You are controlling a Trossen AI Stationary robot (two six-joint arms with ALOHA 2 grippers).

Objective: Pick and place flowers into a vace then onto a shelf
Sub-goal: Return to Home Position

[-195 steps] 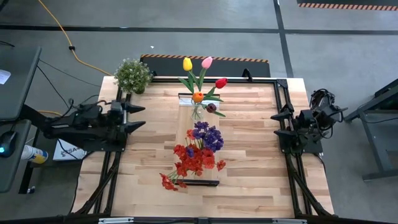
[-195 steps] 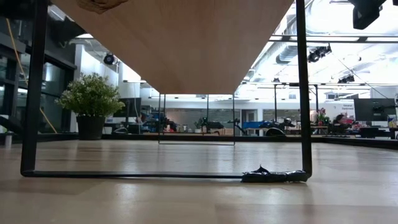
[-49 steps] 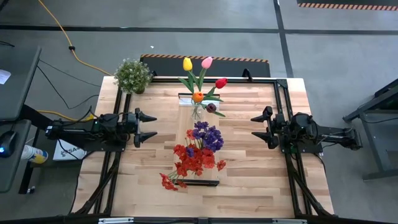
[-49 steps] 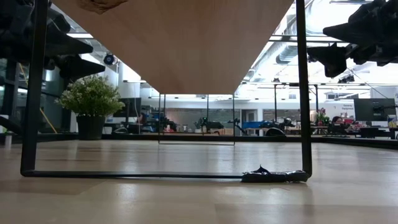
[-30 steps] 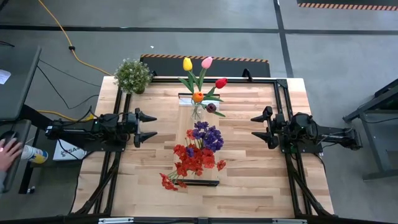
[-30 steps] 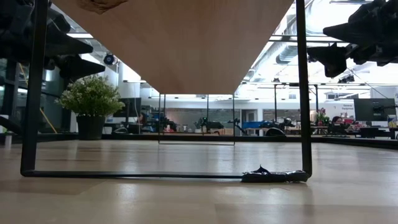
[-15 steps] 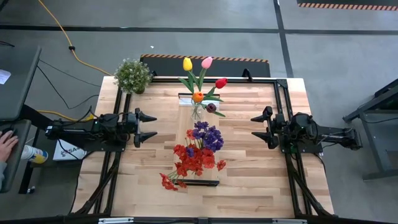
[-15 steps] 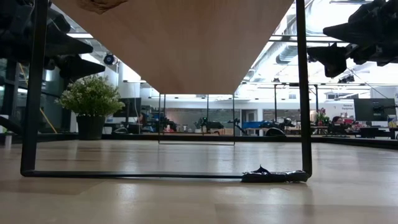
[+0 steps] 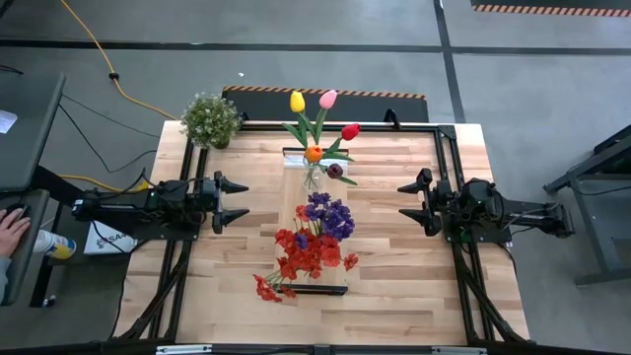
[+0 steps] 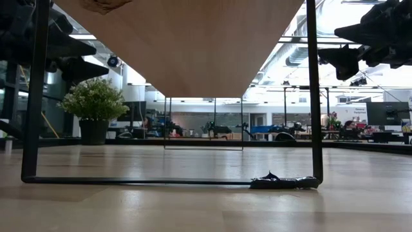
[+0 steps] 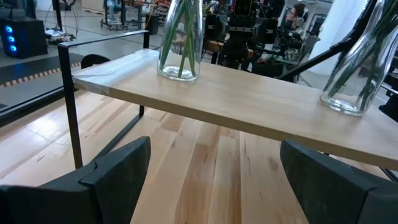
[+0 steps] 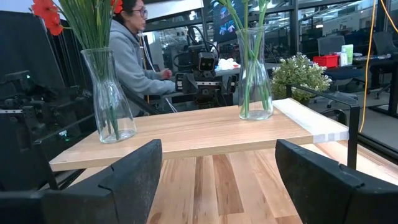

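The light wood shelf (image 9: 294, 155) runs down the middle of the table, raised on black frame legs (image 10: 313, 96). Two clear glass vases stand on it. The far one (image 11: 180, 43) holds yellow, pink, red, orange and maroon tulips (image 9: 317, 123). The near one (image 12: 109, 93) holds red sprays and a purple cluster (image 9: 315, 242). My left gripper (image 9: 242, 200) hovers open at the shelf's left, pointing level at it. My right gripper (image 9: 401, 201) hovers open at the shelf's right, facing it. Nothing is between either pair of fingers.
A bushy green potted plant (image 9: 210, 118) stands at the table's far left corner. A black rail frame (image 9: 439, 133) borders the tabletop. A person in a grey hoodie (image 12: 134, 56) sits beyond the table's left side, a hand (image 9: 10, 232) at a desk there.
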